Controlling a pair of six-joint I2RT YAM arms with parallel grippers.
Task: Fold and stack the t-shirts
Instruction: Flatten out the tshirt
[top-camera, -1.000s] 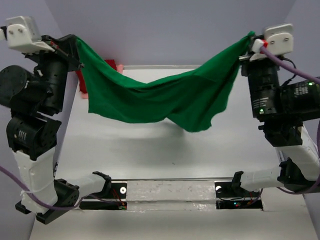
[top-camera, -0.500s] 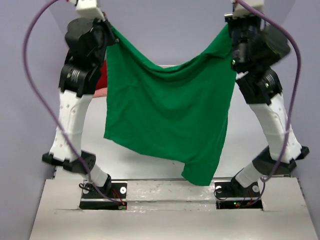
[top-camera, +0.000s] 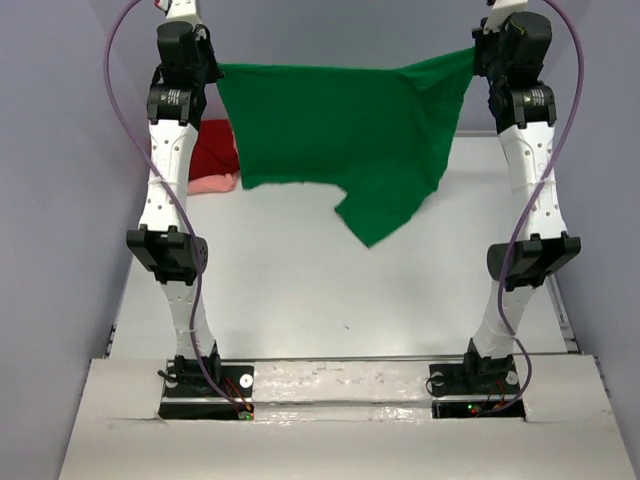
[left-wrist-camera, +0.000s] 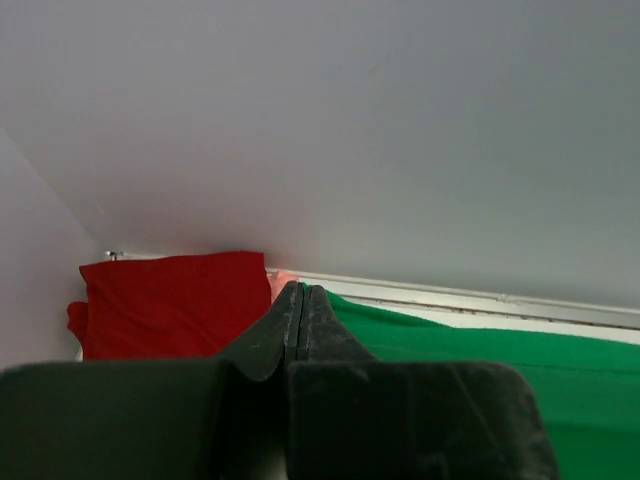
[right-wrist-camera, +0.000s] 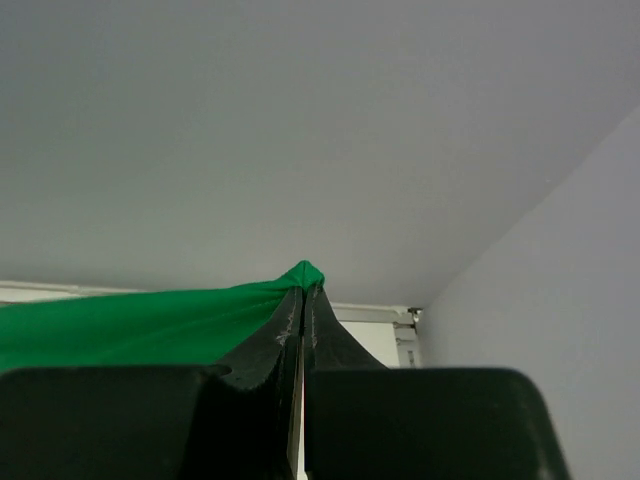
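The bright green t-shirt hangs stretched in the air over the far half of the table, held by its two upper corners. My left gripper is shut on its left corner, and my right gripper is shut on its right corner. One lower tip of the cloth hangs down toward the middle. In the left wrist view the left gripper pinches the green t-shirt; in the right wrist view the right gripper pinches a green tip. A dark red t-shirt lies folded on a salmon pink t-shirt at the far left.
Both arms stand stretched tall, left arm and right arm, at the sides of the white table. Grey walls close in the table at the back and both sides. The red t-shirt shows in the left wrist view by the back rail.
Both arms have come down and reached toward the back wall, lowering the green t-shirt and pulling its top edge taut and level. The cloth now hangs lower and farther from the near edge.
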